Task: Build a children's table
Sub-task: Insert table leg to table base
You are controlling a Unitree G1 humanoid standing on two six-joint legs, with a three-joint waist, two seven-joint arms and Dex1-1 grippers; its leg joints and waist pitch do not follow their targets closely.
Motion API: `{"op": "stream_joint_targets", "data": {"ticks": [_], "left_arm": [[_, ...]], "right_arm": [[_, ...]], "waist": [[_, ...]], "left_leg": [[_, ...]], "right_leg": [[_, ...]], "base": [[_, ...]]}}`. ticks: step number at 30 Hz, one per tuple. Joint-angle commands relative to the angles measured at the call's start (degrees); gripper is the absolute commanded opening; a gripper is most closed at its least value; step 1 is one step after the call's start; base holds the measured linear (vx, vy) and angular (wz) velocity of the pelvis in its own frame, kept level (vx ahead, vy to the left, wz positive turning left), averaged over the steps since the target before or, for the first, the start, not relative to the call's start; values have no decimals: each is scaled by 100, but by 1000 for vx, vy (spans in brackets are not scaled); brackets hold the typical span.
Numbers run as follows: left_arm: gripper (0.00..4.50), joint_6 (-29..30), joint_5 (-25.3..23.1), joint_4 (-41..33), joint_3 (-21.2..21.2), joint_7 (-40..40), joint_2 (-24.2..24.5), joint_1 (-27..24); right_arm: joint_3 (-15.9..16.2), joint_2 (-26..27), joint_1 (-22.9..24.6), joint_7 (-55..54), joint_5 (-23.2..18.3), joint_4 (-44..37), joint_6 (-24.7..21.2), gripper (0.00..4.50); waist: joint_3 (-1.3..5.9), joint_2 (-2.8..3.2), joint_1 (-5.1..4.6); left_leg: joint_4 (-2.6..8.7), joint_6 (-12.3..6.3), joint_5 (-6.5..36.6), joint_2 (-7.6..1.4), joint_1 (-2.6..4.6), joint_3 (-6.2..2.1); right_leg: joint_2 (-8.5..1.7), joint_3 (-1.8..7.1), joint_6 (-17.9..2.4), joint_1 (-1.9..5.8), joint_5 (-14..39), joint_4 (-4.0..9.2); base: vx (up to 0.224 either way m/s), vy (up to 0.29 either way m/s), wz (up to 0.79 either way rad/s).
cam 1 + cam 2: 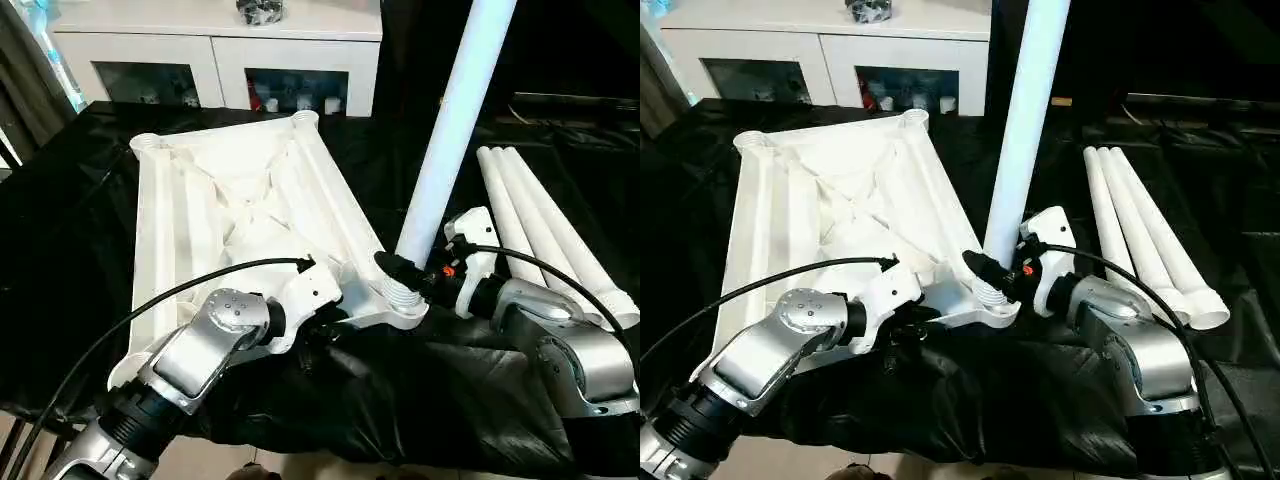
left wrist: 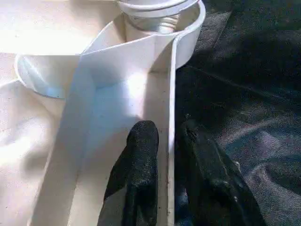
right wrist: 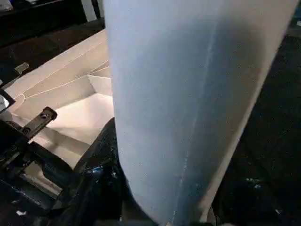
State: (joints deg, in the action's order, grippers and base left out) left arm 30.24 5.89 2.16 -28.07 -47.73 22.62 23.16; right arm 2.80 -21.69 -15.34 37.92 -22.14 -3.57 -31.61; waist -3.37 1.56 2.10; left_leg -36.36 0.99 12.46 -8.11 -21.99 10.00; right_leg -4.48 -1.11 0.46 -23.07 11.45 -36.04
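The children's table top (image 1: 240, 200) lies upside down on the black cover, ribs facing up. One white leg (image 1: 450, 120) stands upright in the near right corner socket (image 1: 405, 300), its threaded end at the socket mouth. My right gripper (image 1: 415, 270) is shut on this leg just above the socket. My left gripper (image 2: 169, 136) straddles the thin near rim of the top beside that corner. One black finger (image 2: 141, 155) lies inside the rim wall and the other outside, a little open around it. Three more legs (image 1: 540, 220) lie side by side to the right.
The work table under the black cover (image 1: 60, 250) ends just in front of my arms. A white cabinet with glass doors (image 1: 220, 50) stands behind it. A black cable (image 1: 150, 300) loops over my left forearm.
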Motion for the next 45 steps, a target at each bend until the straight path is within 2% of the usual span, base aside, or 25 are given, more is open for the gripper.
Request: {"op": "stream_joint_targets", "data": {"ticks": [1,5,8,9,11,12,18,26,27,28,29,30,32,33,34,36,37,39,41,43,44,45], "left_arm": [[56,-80,-21,71,-102,-202,94,60],[17,-472,7,53,-100,-413,102,42],[1,-509,13,55,-95,-446,98,47],[0,-506,4,72,-97,-457,99,61],[0,-499,-20,111,-109,-497,108,86],[0,-531,-51,154,-123,-518,115,98],[0,-753,-322,367,-294,-611,219,165],[0,-883,-491,490,-405,-670,288,212],[0,-964,-537,539,-397,-648,283,230],[0,-1007,-556,574,-387,-636,278,241],[0,-1053,-575,609,-372,-643,269,248],[0,-1112,-586,646,-363,-669,265,259],[0,-1112,-586,646,-363,-669,265,259],[0,-1158,-587,676,-362,-698,263,270],[0,-1214,-561,701,-352,-746,258,284],[0,-1253,-544,720,-342,-783,251,295],[0,-1292,-528,754,-329,-832,248,316],[0,-1320,-532,782,-323,-861,246,331],[0,-1361,-538,828,-314,-878,238,344],[0,-1361,-538,828,-314,-878,238,344],[0,-1390,-547,876,-301,-885,229,359],[0,-1390,-547,876,-301,-885,229,359]], "right_arm": [[24,-100,38,125,33,155,133,191],[44,-147,74,161,85,180,176,191],[31,-155,89,157,84,160,174,191],[17,-156,93,161,81,146,166,191],[3,-155,95,184,77,140,171,191],[7,-153,95,194,80,154,197,191],[58,-157,107,253,119,190,287,191],[97,-202,157,302,193,201,377,191],[99,-204,194,331,198,205,420,191],[98,-200,215,345,195,207,442,191],[88,-192,239,356,184,209,458,191],[76,-175,265,367,174,227,499,191],[76,-175,265,367,174,227,499,191],[50,-151,301,381,156,261,550,191],[17,-116,340,409,119,318,600,191],[-8,-88,376,438,111,400,677,191],[-55,-32,408,459,108,593,805,191],[-98,14,427,471,104,736,911,191],[-256,130,435,426,-20,885,921,191],[-256,130,435,426,-20,885,921,191],[-449,252,441,368,-157,1077,970,191],[-449,252,441,368,-157,1077,970,191]], "waist": [[381,-84,12],[391,-76,12],[395,-65,12],[390,-44,14],[390,-52,7],[389,-30,11],[391,-27,14],[377,0,12],[377,37,16],[377,37,16],[378,10,15],[379,27,15],[380,15,13],[377,18,14],[381,65,23],[375,43,14],[380,87,24],[377,64,8],[373,75,-5],[377,75,-12],[371,98,-19],[372,89,-25]], "left_leg": [[477,-283,508,-408,76,-142],[471,-331,426,-410,74,-145],[468,-341,427,-415,80,-143],[471,-330,454,-417,82,-147],[475,-303,516,-415,85,-145],[477,-287,541,-418,88,-149],[481,-271,580,-417,92,-150],[508,-120,848,-429,113,-156],[510,-89,891,-429,118,-162],[510,-89,891,-429,118,-162],[513,-91,912,-425,113,-158],[513,-89,931,-423,111,-160],[515,-90,940,-427,106,-163],[517,-103,988,-425,106,-161],[515,-93,1016,-425,109,-168],[522,-81,1075,-428,113,-162],[522,-68,1097,-425,111,-168],[534,-47,1198,-424,101,-170],[542,-40,1267,-425,103,-175],[551,-18,1330,-430,112,-181],[555,-4,1373,-425,113,-179],[556,12,1436,-425,115,-180]], "right_leg": [[-364,198,-1530,287,620,411],[-361,194,-1553,299,417,386],[-364,192,-1594,297,372,384],[-364,193,-1603,293,390,382],[-359,193,-1608,296,430,392],[-363,193,-1616,295,446,390],[-355,196,-1599,290,411,403],[-363,200,-1593,286,624,417],[-366,202,-1595,281,618,418],[-366,202,-1595,281,618,418],[-364,204,-1592,288,586,423],[-366,201,-1588,287,598,428],[-370,202,-1586,296,603,422],[-374,203,-1568,289,732,436],[-381,205,-1558,283,804,436],[-370,204,-1542,272,861,453],[-378,208,-1537,274,883,449],[-377,202,-1527,275,981,464],[-377,200,-1526,266,1050,469],[-373,197,-1503,266,1137,475],[-371,199,-1489,252,1203,481],[-378,200,-1489,252,1271,494]], "base": [[0,0,0],[0,0,0],[0,0,0],[0,0,0],[0,0,0],[0,0,0],[0,0,0],[0,0,0],[0,0,0],[0,0,0],[0,0,0],[0,0,0],[0,0,0],[0,0,0],[0,0,0],[0,0,0],[0,0,0],[0,0,0],[0,0,0],[0,0,0],[0,0,0],[0,0,0]]}}
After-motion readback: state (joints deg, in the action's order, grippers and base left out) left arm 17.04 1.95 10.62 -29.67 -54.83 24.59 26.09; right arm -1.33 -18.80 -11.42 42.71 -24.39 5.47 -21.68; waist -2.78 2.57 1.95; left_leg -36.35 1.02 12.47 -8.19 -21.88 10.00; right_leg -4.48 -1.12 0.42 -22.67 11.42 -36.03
